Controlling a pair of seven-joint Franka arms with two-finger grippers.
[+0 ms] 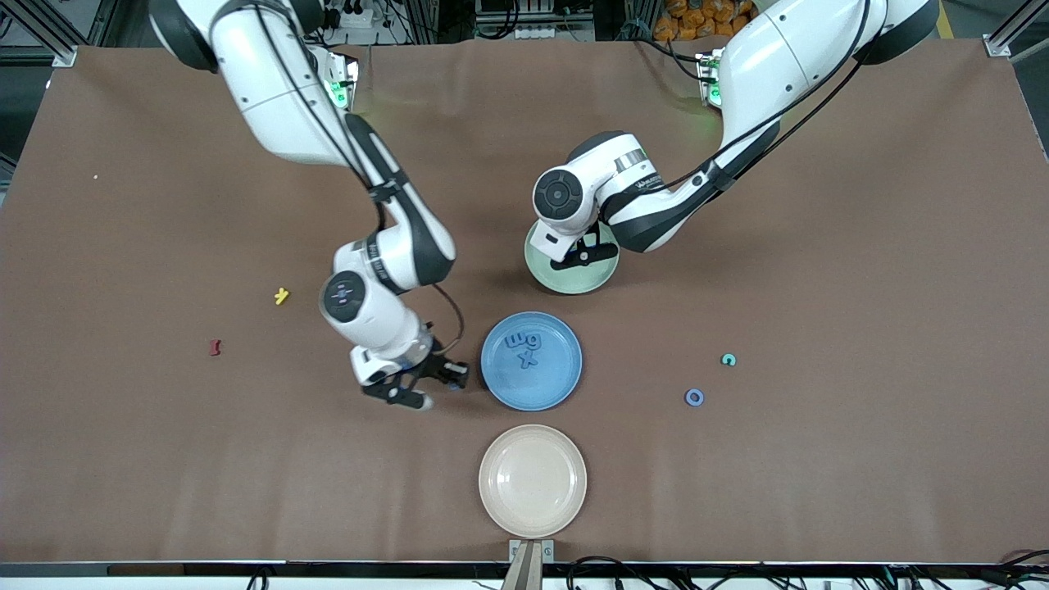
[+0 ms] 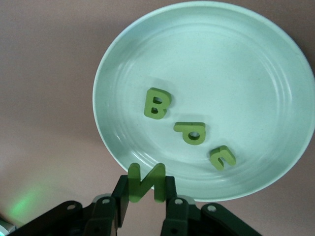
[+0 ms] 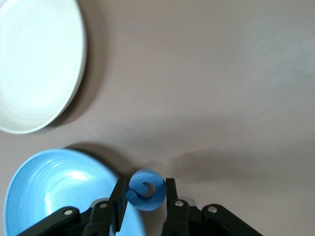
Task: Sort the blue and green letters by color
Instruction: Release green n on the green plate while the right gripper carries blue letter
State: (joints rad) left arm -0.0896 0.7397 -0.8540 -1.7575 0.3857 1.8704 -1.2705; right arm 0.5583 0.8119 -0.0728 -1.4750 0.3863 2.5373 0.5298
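Observation:
My left gripper [image 1: 586, 252] is shut on an olive green N [image 2: 146, 183] and holds it over the rim of the pale green plate [image 1: 565, 283]. In the left wrist view that plate [image 2: 236, 64] holds a green B [image 2: 157, 103], a green P [image 2: 191, 132] and one more green letter [image 2: 222, 157]. My right gripper [image 1: 438, 387] is shut on a round blue letter [image 3: 146, 190], just beside the rim of the blue plate [image 1: 541, 389] at the right arm's end of it. Three blue letters [image 1: 524, 342] lie in that plate. A blue O [image 1: 694, 397] lies on the table toward the left arm's end.
A cream plate [image 1: 533, 492] sits nearer to the front camera than the blue plate, and shows in the right wrist view [image 3: 34, 64]. A teal letter [image 1: 728, 359] lies near the blue O. A yellow letter [image 1: 282, 296] and a dark red letter [image 1: 215, 347] lie toward the right arm's end.

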